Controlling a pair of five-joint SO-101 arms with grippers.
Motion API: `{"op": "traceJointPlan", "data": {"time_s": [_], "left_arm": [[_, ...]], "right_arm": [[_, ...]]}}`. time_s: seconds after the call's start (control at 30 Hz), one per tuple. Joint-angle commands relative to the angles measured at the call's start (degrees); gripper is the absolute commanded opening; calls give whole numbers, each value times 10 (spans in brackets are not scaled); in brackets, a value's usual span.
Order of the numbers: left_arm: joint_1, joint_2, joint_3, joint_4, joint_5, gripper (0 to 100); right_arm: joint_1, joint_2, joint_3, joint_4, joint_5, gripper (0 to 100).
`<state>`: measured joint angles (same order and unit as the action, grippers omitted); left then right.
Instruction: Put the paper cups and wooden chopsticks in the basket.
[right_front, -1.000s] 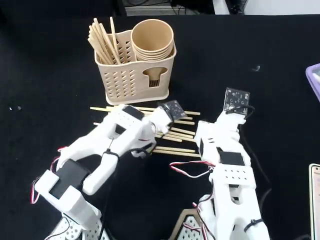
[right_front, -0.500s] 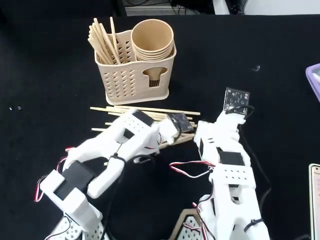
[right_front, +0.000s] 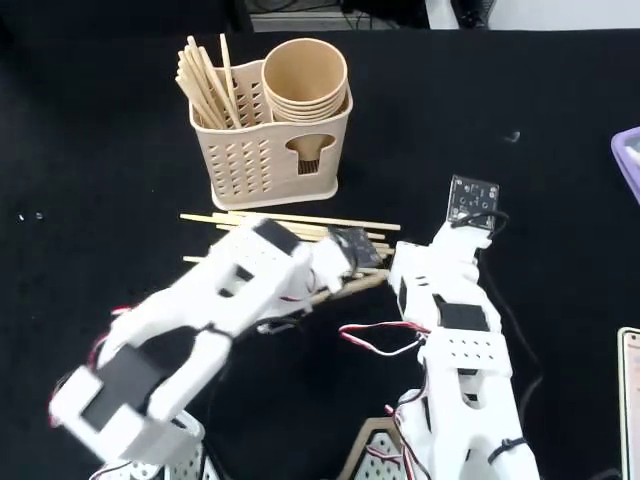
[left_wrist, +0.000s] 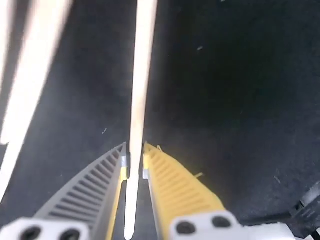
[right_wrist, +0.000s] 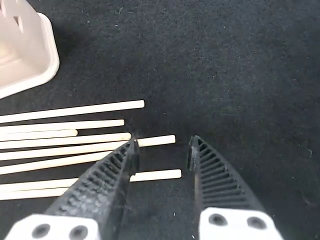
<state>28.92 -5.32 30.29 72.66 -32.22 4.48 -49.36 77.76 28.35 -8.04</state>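
We start with the basket (right_front: 270, 150), which stands upright on the black table (right_front: 520, 90). It already holds a nested stack of paper cups (right_front: 305, 75) in its right compartment and a bundle of wooden chopsticks (right_front: 205, 85) leaning out of its left one. Just in front of the basket, on the side toward the arms, we see loose chopsticks (right_front: 300, 222) lying flat on the table, roughly parallel to the basket's front wall and not touching it. In the right wrist view these same loose sticks (right_wrist: 65, 137) lie side by side, some touching, with a rounded corner of the basket (right_wrist: 25, 50) beyond them. The left gripper (left_wrist: 134, 147) is clenched on a single chopstick (left_wrist: 140, 90), the stick pinched between the yellow-lined fingers and running straight out past the tips. From above, that held chopstick (right_front: 350, 285) sits at a slant at the near edge of the loose pile, farther from the basket than the other sticks. The right gripper (right_wrist: 163, 142) hangs with its fingers spread apart and nothing between them, over the ends of the loose sticks that lie off the basket's right front corner. One finger stands at the tip of a stick, though we cannot tell whether it touches. Well off to the basket's right, at the table's edge, sits a purple object (right_front: 628, 160).
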Motion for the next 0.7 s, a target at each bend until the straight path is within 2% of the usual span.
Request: {"op": "traceJointPlan", "data": {"time_s": [0.0, 0.37, 0.57, 0.67], "left_arm": [[-45, -113, 19, 54, -45, 30], [-141, -347, 43, 246, -156, 30], [-245, -462, 40, 249, -201, 30], [-303, -509, 44, 207, -201, 30]], "right_arm": [[-5, -15, -3, -15, -5, 169], [-5, -19, 6, -23, -5, 169], [-4, -19, 17, -47, -5, 169], [-4, -19, 17, -47, -5, 169]]}}
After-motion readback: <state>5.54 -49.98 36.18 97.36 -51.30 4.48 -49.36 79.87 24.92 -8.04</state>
